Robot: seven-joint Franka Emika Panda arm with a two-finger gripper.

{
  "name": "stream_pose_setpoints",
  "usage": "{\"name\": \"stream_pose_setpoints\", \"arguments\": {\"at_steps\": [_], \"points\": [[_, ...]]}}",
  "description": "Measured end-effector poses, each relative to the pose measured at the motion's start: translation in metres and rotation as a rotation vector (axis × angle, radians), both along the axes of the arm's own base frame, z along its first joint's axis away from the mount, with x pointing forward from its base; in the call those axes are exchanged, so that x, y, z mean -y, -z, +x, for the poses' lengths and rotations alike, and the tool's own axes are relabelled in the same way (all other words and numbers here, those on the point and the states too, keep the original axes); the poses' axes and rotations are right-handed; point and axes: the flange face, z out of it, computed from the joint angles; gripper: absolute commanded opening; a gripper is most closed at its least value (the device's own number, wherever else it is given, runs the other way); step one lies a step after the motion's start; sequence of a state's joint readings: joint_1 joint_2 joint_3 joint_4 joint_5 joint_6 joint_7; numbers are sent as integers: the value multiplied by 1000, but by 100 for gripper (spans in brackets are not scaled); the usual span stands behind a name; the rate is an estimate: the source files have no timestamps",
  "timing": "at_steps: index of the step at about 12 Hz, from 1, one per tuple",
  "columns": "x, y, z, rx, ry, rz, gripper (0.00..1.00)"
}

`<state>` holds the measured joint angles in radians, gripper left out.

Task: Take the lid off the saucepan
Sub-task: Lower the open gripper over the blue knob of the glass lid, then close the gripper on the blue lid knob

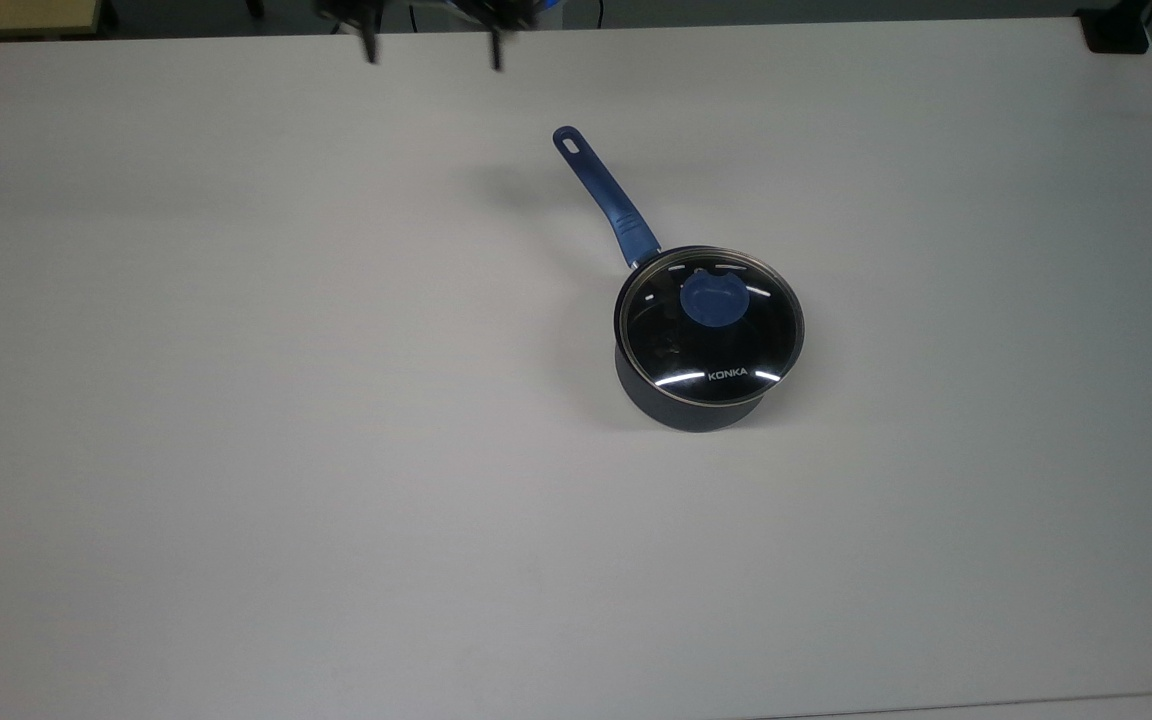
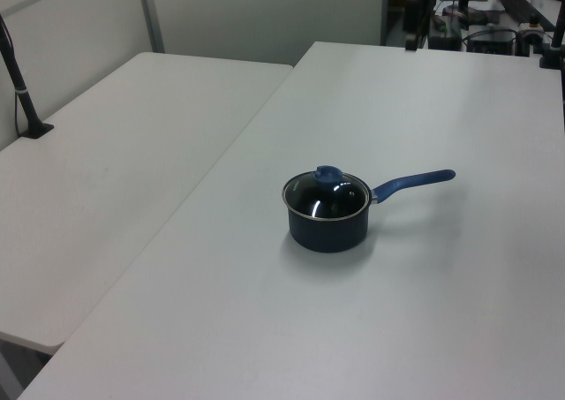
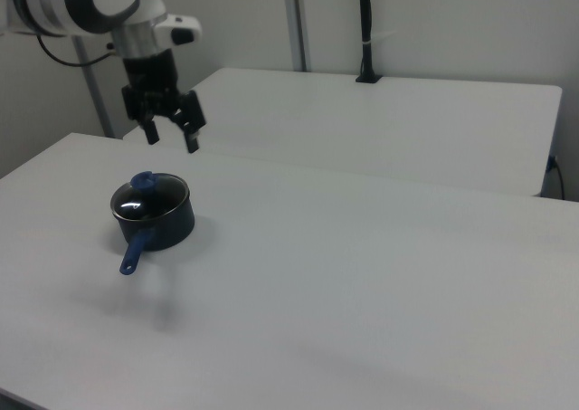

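Apparently spread, the fingers (image 3: 192, 142) hang blurred, above the lidded saucepan (image 3: 154, 218).

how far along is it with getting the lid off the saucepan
Done: nothing on the pan itself. The lid sits seated on the saucepan, knob up. In hand: the gripper hangs open in the air, apart from the pan, its fingertips also at the top view's upper edge, holding nothing. Left: get over the blue knob, come down, close on it, lift the lid clear and set it on the table.
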<state>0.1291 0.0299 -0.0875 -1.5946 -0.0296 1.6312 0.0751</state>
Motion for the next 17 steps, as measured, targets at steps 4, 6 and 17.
{"name": "stream_pose_setpoints", "arguments": {"at_steps": [4,6,17], "points": [[-153,83,42,75,282,20,100],[-204,123,56,121,321,50,100],[-241,186,80,137,295,15,54]]}}
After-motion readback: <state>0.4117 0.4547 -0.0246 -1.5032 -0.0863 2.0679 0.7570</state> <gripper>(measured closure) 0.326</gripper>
